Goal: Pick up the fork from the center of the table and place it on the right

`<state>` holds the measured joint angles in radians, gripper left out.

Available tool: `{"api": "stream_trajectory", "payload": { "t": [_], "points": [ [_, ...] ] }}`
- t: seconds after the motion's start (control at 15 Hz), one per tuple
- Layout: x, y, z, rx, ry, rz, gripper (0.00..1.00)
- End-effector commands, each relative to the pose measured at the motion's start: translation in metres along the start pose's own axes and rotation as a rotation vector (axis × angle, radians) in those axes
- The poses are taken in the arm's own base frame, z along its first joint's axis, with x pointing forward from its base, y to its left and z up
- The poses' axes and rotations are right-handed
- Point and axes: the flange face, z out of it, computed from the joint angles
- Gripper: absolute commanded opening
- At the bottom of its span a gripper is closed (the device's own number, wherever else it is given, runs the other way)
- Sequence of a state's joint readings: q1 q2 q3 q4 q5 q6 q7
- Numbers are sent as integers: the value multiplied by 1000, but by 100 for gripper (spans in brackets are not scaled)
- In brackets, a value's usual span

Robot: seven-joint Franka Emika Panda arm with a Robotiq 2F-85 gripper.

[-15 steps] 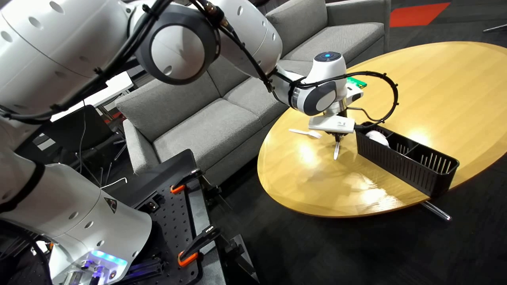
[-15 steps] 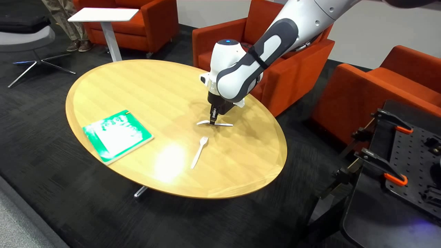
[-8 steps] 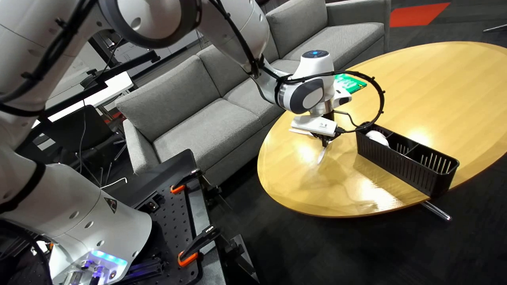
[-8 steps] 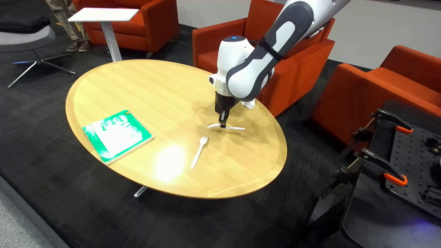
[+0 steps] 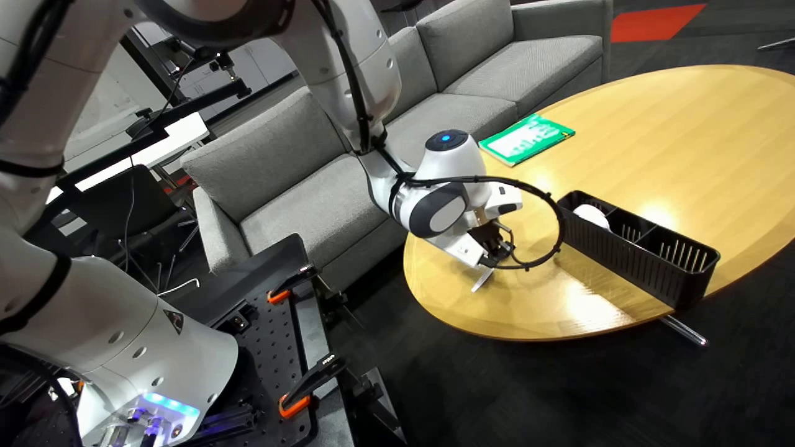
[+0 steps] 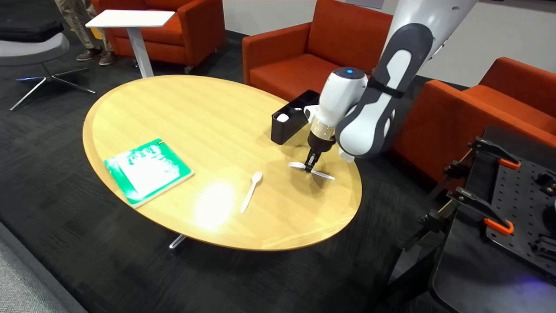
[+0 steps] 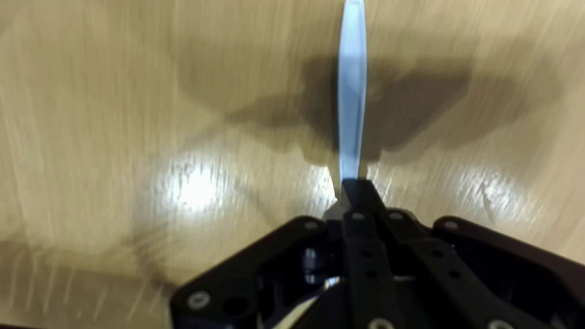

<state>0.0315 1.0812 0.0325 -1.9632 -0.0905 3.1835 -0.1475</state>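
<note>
Your gripper point(image 6: 309, 168) pinches a white plastic utensil point(image 7: 352, 91), type unclear; the picking seems done, placing it on the right remains.

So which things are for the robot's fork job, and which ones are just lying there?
For the job:
the gripper
the white utensil it holds, maybe a fork, but its head isn't clear
the table
the white fork lying on the table, perhaps the one meant instead

Just lying there:
the green book
the black tray, with something white in it
</note>
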Motion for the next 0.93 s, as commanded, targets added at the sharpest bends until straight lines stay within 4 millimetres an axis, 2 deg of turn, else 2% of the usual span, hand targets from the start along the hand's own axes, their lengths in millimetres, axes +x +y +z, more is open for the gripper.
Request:
{"api": "stream_trajectory", "payload": {
  "t": [0.0, 0.07, 0.2, 0.4, 0.47, 0.73, 0.8, 0.87],
  "points": [
    [-47, 2, -13, -18, 33, 83, 0],
    [-53, 1, -16, -18, 46, 86, 26],
    [-60, 0, -26, -25, 72, 82, 33],
    [-63, -1, -56, -59, 119, 70, 56],
    [-52, 1, -70, -66, 124, 67, 63],
    [-53, -7, -137, -82, 171, 27, 93],
    [-58, -10, -153, -82, 170, 16, 99],
    [-61, -13, -169, -77, 165, 6, 100]
  ]
}}
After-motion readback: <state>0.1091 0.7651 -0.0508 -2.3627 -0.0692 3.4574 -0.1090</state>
